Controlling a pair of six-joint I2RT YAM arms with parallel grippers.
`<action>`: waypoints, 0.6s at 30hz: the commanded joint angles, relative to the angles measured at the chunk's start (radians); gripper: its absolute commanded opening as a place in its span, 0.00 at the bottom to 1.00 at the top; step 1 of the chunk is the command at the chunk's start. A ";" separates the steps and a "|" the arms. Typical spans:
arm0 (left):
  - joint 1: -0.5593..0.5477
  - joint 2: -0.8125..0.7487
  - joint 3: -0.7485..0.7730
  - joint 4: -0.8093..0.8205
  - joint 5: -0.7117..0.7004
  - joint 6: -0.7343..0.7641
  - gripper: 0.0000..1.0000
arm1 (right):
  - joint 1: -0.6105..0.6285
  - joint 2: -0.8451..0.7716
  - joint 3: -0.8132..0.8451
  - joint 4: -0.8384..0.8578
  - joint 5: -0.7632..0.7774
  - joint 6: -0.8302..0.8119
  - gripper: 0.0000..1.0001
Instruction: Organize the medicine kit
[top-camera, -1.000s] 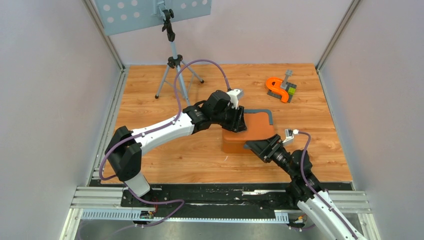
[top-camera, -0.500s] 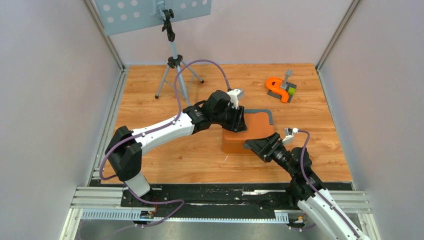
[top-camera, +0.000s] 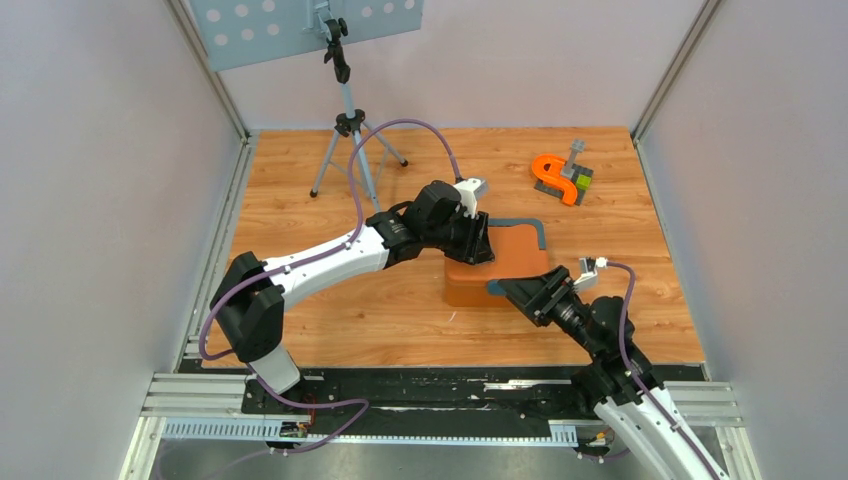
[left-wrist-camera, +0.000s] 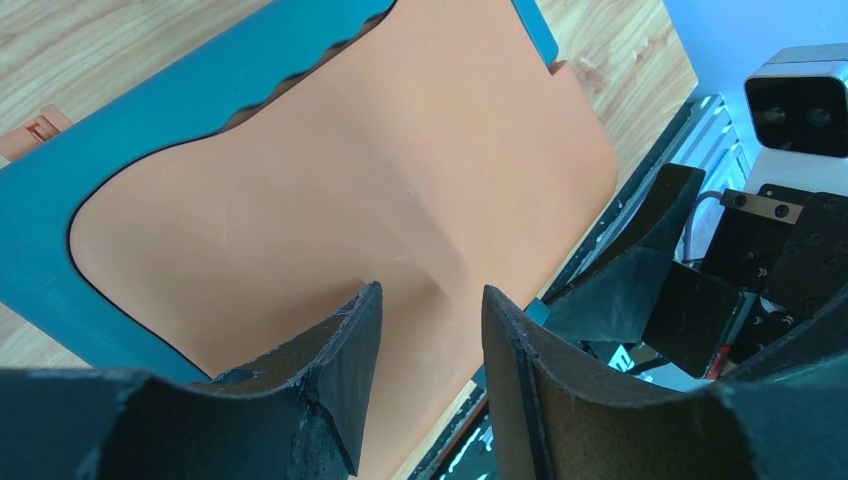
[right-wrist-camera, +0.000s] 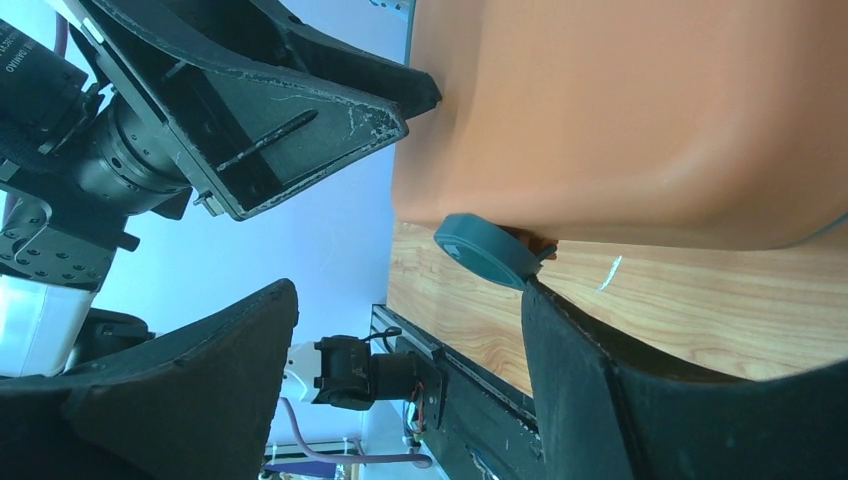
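Observation:
The medicine kit (top-camera: 510, 258) is an orange case with a teal rim, lying in the middle of the wooden table. My left gripper (top-camera: 479, 247) rests over its left edge. In the left wrist view its jaws (left-wrist-camera: 430, 330) stand a little apart above the orange lid (left-wrist-camera: 330, 190), holding nothing. My right gripper (top-camera: 508, 290) is at the kit's near side. In the right wrist view it (right-wrist-camera: 410, 340) is wide open, and one finger (right-wrist-camera: 580, 370) sits just below the teal latch (right-wrist-camera: 487, 251) of the kit.
A camera tripod (top-camera: 347, 130) stands at the back left under a perforated panel (top-camera: 300, 25). An orange S-shaped piece on a grey-green block (top-camera: 560, 177) lies at the back right. Walls close in the table on both sides.
My right arm has shifted slightly to the right, with its fingers staying at the kit's near side. The left arm and the kit have not moved.

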 joint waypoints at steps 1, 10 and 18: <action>-0.006 0.070 -0.067 -0.193 -0.017 0.006 0.52 | 0.007 -0.010 0.078 0.063 -0.018 0.015 0.79; -0.007 0.068 -0.069 -0.194 -0.016 0.006 0.52 | 0.008 0.003 0.087 0.059 -0.028 0.007 0.77; -0.006 0.070 -0.070 -0.190 -0.017 0.006 0.52 | 0.008 -0.006 0.089 0.035 -0.032 0.007 0.77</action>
